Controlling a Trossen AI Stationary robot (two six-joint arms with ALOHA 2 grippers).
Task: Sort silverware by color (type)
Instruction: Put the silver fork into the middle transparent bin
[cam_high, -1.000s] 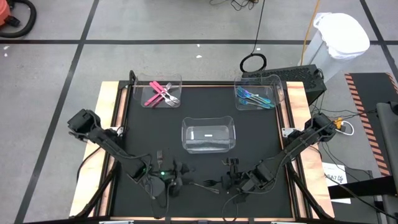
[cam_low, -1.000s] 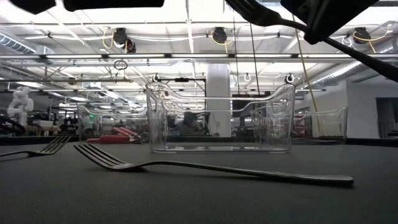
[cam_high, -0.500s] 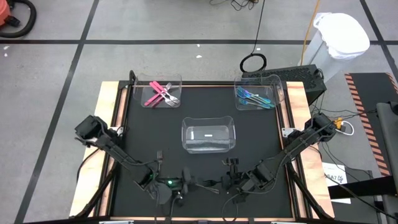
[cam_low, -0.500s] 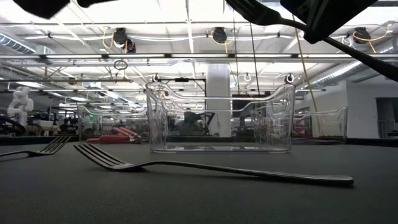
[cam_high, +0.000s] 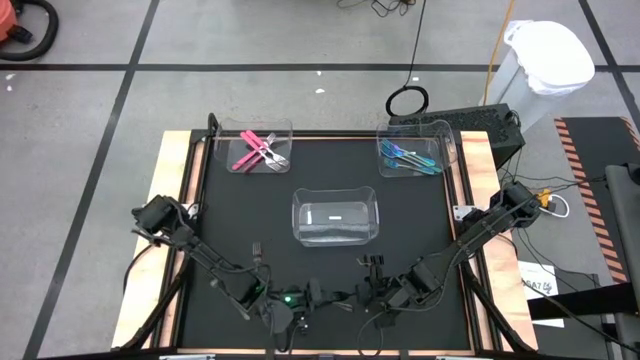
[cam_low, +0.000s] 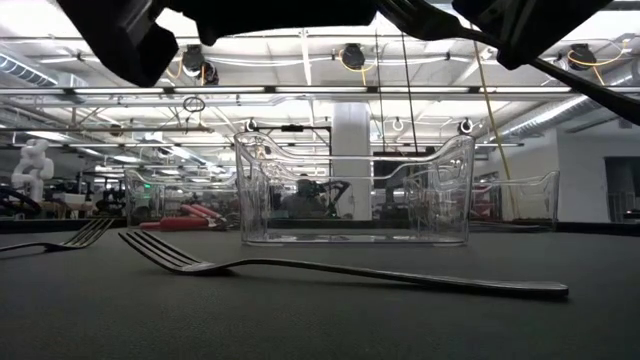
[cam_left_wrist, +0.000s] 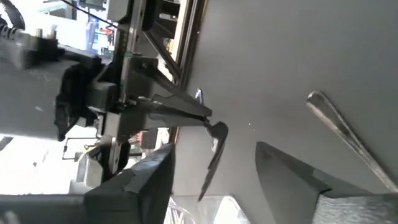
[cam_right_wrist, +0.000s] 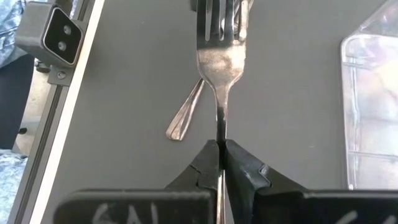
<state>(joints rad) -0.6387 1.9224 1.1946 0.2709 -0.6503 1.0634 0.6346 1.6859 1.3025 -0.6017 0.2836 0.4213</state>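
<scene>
On the black table mat (cam_high: 230, 215), your right gripper (cam_right_wrist: 220, 147) is clamped on the handle of a plain grey metal fork (cam_right_wrist: 221, 59) near the front edge. Your left gripper (cam_high: 312, 294) stands open just beside, over another grey fork (cam_low: 330, 268) lying flat. Pink-handled pieces (cam_high: 255, 152) and blue-teal pieces (cam_high: 407, 157) lie in the clear far bins.

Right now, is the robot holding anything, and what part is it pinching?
Yes. The right gripper is shut on a grey metal fork, pinching its thin handle. The left gripper stands open with nothing in it.
</scene>
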